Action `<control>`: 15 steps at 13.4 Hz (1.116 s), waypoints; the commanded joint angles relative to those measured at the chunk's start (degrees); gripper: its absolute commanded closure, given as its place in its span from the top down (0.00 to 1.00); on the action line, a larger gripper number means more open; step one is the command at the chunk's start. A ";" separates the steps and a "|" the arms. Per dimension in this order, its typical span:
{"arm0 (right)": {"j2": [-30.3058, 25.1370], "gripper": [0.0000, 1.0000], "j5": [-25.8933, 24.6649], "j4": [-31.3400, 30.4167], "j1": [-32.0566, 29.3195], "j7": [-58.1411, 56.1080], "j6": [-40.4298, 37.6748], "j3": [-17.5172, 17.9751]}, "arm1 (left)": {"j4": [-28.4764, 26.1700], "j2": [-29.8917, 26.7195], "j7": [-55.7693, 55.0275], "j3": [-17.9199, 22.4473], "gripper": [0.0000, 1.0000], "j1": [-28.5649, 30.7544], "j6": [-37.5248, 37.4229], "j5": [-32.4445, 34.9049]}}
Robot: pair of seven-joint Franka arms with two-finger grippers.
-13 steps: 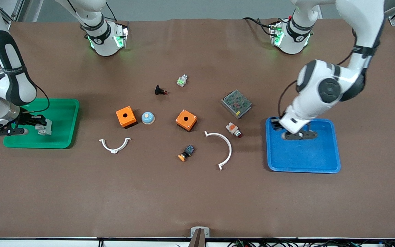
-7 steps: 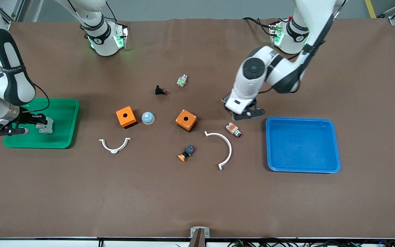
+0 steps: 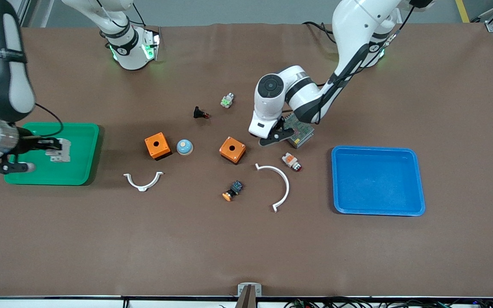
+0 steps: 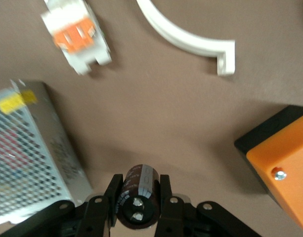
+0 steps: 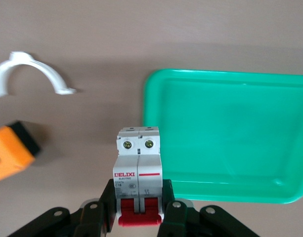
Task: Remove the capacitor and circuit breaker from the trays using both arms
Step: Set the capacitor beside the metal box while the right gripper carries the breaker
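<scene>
My left gripper (image 3: 273, 137) hangs over the table between an orange box (image 3: 232, 149) and a metal mesh unit (image 3: 301, 131). It is shut on the capacitor (image 4: 138, 193), a small dark cylinder with two silvery terminals, seen in the left wrist view between the fingers (image 4: 113, 193). The capacitor is hidden in the front view. My right gripper (image 3: 54, 149) is shut on the breaker (image 3: 62, 151), a pale grey block with red levers (image 5: 139, 170), and holds it over the green tray (image 3: 79, 171). The green tray also shows in the right wrist view (image 5: 225, 143).
A blue tray (image 3: 378, 205) lies toward the left arm's end. A second orange box (image 3: 157, 145), a blue dome (image 3: 184, 146), two white curved clips (image 3: 144, 182) (image 3: 281, 186), a white-orange button (image 3: 292, 161), an orange-capped button (image 3: 232, 191) and a black button (image 3: 199, 113) lie mid-table.
My left arm has swung from over the blue tray to the table's middle beside the mesh unit. My right gripper has lifted the breaker well up from the green tray.
</scene>
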 commanded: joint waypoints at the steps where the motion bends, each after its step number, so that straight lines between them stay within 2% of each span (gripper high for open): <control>1: 1.00 0.26 0.47 0.83 9.78 12.22 -0.41 -0.54 | 1.65 3.55 -4.40 0.59 0.09 -2.10 2.20 2.93; 2: 1.18 0.26 0.47 0.92 13.56 17.23 -0.05 -0.54 | 2.09 4.44 -5.80 0.59 0.12 -2.28 2.73 4.16; 3: 1.27 0.26 0.56 1.18 17.51 22.50 0.73 -0.54 | 2.61 4.88 -6.25 0.59 0.21 -2.37 2.74 4.87; 5: 2.23 0.26 2.48 1.27 23.33 29.64 3.89 -0.54 | 2.71 4.89 -6.34 0.50 0.67 -2.63 2.74 4.88; 6: 3.72 0.26 4.49 1.27 25.53 32.72 6.25 -0.54 | 2.71 4.45 -5.82 0.59 1.00 -2.28 1.78 4.88; 8: 6.97 0.26 6.62 1.44 29.23 36.95 10.83 -0.54 | 3.58 4.18 -5.73 0.76 1.00 -1.75 0.81 4.88; 10: 10.04 0.26 6.80 2.32 31.08 39.86 14.43 -0.54 | 6.82 2.52 -4.77 0.77 1.00 -1.05 -4.17 4.97; 13: 15.66 0.26 8.64 7.66 32.58 40.92 15.51 -0.54 | 18.40 1.11 1.72 0.77 1.00 -0.09 -22.07 4.97; 15: 20.06 0.26 8.73 11.53 33.81 40.92 15.77 -0.54 | 23.52 -0.38 8.30 0.77 1.00 3.15 -28.79 4.97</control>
